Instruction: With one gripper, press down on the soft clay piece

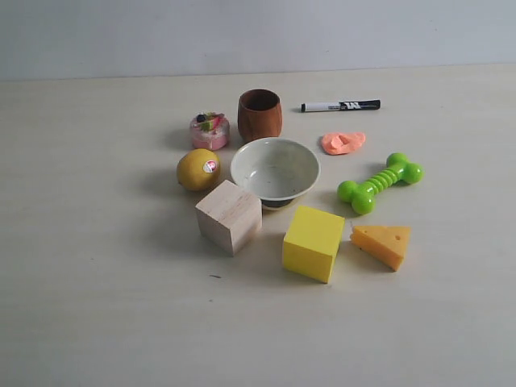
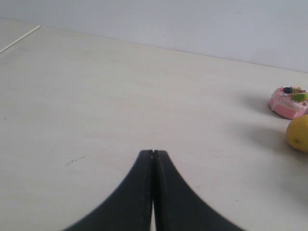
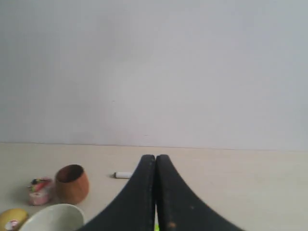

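The soft clay piece (image 1: 343,142) is a small flat salmon-orange blob lying on the table, right of the wooden cup and behind the green bone toy (image 1: 380,183). No arm shows in the exterior view. In the left wrist view my left gripper (image 2: 153,153) is shut with nothing in it, above bare table to the left of the pink cake toy. My right gripper (image 3: 155,157) is shut and empty too; its dark fingers hide the clay in the right wrist view, and a sliver of green shows between them.
Around the clay stand a wooden cup (image 1: 260,114), a white bowl (image 1: 275,171), a marker (image 1: 340,106), a pink cake toy (image 1: 210,131), a lemon (image 1: 198,169), a wooden cube (image 1: 230,217), a yellow cube (image 1: 313,243) and a cheese wedge (image 1: 381,243).
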Tool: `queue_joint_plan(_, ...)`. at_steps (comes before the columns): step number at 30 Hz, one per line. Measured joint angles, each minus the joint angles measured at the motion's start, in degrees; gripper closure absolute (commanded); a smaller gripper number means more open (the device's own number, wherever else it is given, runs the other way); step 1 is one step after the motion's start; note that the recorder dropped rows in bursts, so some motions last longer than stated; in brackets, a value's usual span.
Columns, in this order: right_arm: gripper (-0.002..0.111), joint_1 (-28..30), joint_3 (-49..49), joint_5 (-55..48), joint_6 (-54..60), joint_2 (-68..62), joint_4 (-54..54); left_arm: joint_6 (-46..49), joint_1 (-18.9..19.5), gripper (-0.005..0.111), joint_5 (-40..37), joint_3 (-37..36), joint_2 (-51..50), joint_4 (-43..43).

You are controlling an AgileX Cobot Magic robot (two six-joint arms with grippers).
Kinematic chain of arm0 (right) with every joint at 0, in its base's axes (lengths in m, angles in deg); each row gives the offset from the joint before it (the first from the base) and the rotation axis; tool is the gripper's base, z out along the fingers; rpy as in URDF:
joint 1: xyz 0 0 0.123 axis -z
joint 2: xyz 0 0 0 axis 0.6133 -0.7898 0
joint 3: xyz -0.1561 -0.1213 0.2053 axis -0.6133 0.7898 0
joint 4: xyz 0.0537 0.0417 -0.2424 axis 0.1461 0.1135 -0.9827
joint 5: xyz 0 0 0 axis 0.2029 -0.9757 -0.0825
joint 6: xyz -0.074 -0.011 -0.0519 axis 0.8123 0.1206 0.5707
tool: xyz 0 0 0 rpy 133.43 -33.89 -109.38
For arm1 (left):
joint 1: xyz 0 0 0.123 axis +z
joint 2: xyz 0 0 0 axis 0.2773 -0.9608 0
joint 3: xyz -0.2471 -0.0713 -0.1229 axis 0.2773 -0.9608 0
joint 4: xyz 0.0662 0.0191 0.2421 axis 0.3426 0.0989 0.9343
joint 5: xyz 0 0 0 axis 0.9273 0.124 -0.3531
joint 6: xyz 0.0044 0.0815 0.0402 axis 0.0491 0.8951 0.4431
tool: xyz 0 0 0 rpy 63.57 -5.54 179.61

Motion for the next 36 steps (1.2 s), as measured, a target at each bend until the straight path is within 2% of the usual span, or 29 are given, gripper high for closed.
queue_joint_plan(4, 0.108, 5.15, 9.58, 3.21, -0.12, 7.74, -0.29, 0.00, 0.00, 0.107, 0.00, 0.00, 0.00, 0.00)
queue_joint_plan(10, 0.108, 6.33, 20.53, 8.24, -0.12, 14.80, -0.41, 0.00, 0.00, 0.107, 0.00, 0.00, 0.00, 0.00)
queue_joint_plan(22, 0.108, 6.33, 27.61, 10.74, -0.53, 17.91, -1.26, 0.00, 0.00, 0.107, 0.00, 0.00, 0.00, 0.00)
queue_joint_plan(24, 0.108, 6.33, 29.62, 11.42, -2.75, 19.93, -4.21, 0.00, 0.00, 0.107, 0.00, 0.00, 0.00, 0.00)
queue_joint_plan(29, 0.108, 6.33, 34.91, 11.90, -18.00, 25.22, -16.33, 0.00, 0.00, 0.107, 0.00, 0.00, 0.00, 0.00)
queue_joint_plan(36, 0.108, 6.33, 39.90, 12.68, -21.89, 28.30, -19.73, 0.00, 0.00, 0.107, 0.00, 0.00, 0.00, 0.00)
